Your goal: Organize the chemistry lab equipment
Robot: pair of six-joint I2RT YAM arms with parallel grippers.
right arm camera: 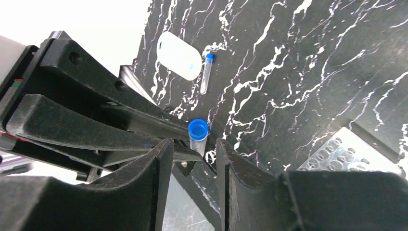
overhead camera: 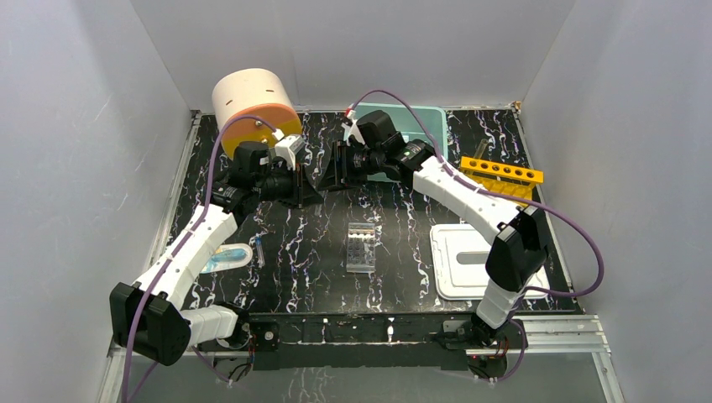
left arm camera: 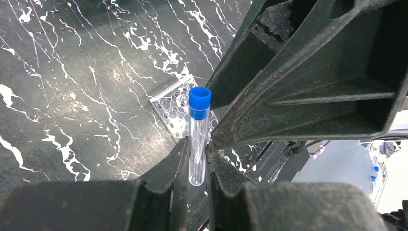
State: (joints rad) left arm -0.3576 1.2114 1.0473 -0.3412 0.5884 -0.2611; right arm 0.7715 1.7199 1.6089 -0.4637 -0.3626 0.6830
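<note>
A thin clear tube with a blue cap (left arm camera: 198, 139) stands upright between my left gripper's (left arm camera: 197, 145) jaws, which are shut on its lower end. In the overhead view both grippers meet above the table's back middle, left gripper (overhead camera: 312, 181) facing right gripper (overhead camera: 336, 172). My right gripper (right arm camera: 193, 144) is open, its fingers either side of the capped tube (right arm camera: 197, 137) without touching it. A clear well plate (overhead camera: 362, 248) lies flat mid-table. A second capped tube (right arm camera: 207, 72) lies beside a clear oval piece (right arm camera: 179, 55) at the left.
The cream-and-orange drum (overhead camera: 252, 101) stands at the back left, close behind the left arm. A teal bin (overhead camera: 424, 126) sits at the back, a yellow holed rack (overhead camera: 501, 172) at the right, and a white tray (overhead camera: 470, 260) at the front right.
</note>
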